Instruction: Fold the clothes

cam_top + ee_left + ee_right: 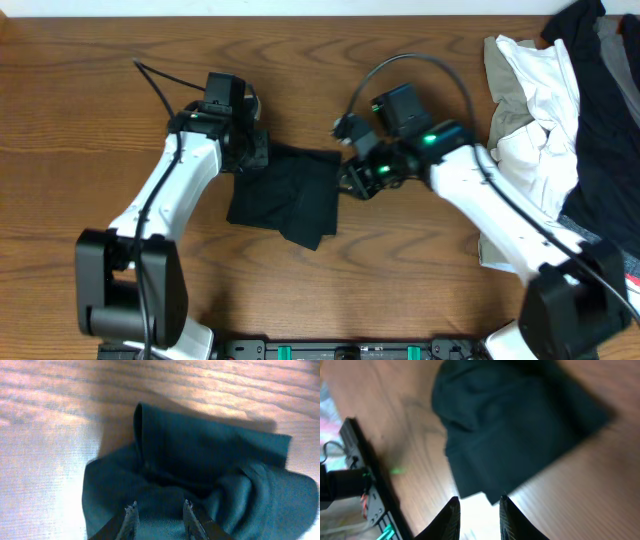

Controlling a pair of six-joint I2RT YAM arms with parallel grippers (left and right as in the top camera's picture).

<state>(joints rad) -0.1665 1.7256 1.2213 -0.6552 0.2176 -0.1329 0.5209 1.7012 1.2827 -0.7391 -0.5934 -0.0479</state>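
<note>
- Dark cloth [290, 200] lies crumpled in the middle of the table [80, 80], its upper left corner hidden under the left gripper [159, 510], whose jaws stand narrowly parted over the fabric.
- Blurred, the right gripper [477, 505] hangs at the cloth's right edge, jaws narrowly apart and empty.
- The clothes pile [545, 110] at far right is cut off by the frame.

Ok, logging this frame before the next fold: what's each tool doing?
Left tool: open, over the dark cloth, holding nothing.
Right tool: open, empty, just off the cloth's edge.

Clothes pile [560, 110] cut off at the overhead's right edge; dark garment [510, 425] motion-blurred in the right wrist view.
</note>
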